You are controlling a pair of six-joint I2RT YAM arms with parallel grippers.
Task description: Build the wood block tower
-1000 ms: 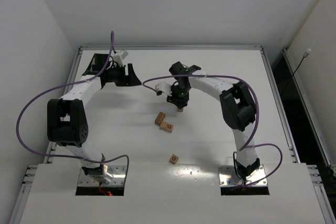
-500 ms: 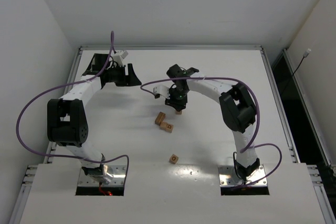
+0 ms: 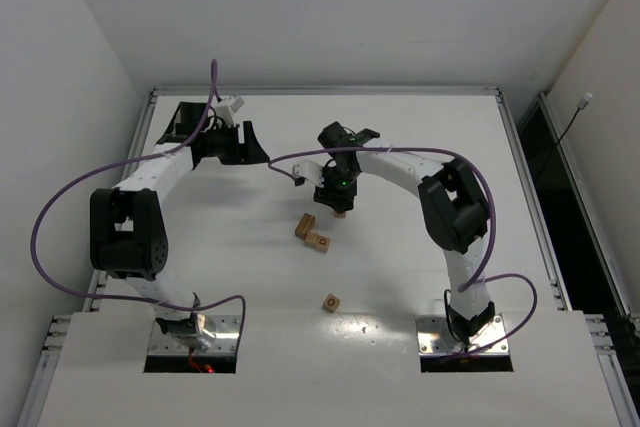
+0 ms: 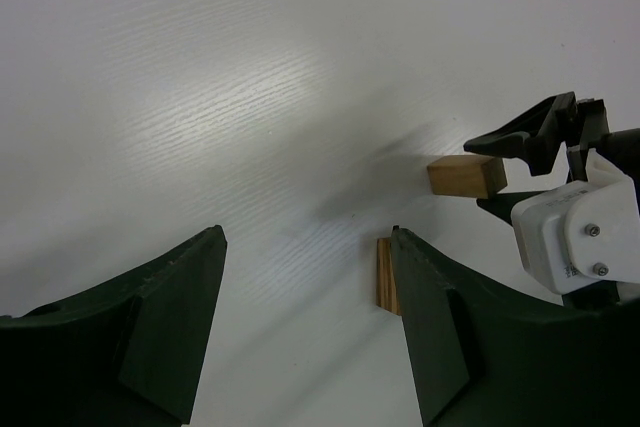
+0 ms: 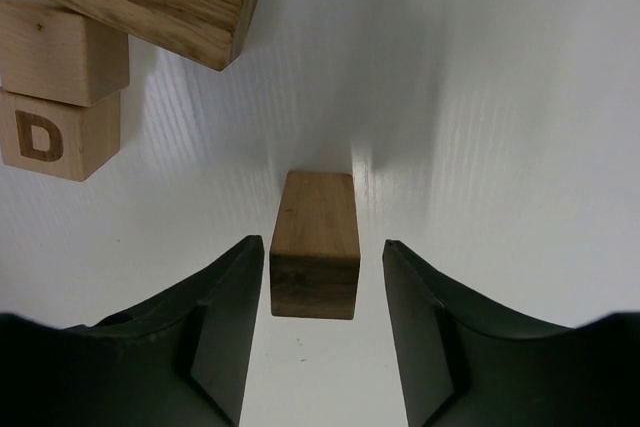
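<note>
Right claw [image 3: 341,203], jaws parted and gripping nothing, straddles a short wooden brick [image 5: 315,237] standing upright on the worktop [image 3: 400,277] at 2 o'clock from the neighbouring blocks [image 3: 311,233]; light, rigid and smooth, the brick probably suits a pinch across its long sides, while the left claw [image 4: 307,235] gapes empty.

Light-brown brick [image 5: 313,237] with streaky grain, paler tan cube [image 5: 55,137] bearing a dark-brown D — white, faintly lined table [image 5: 500,97] — purple cables [image 3: 213,75].
</note>
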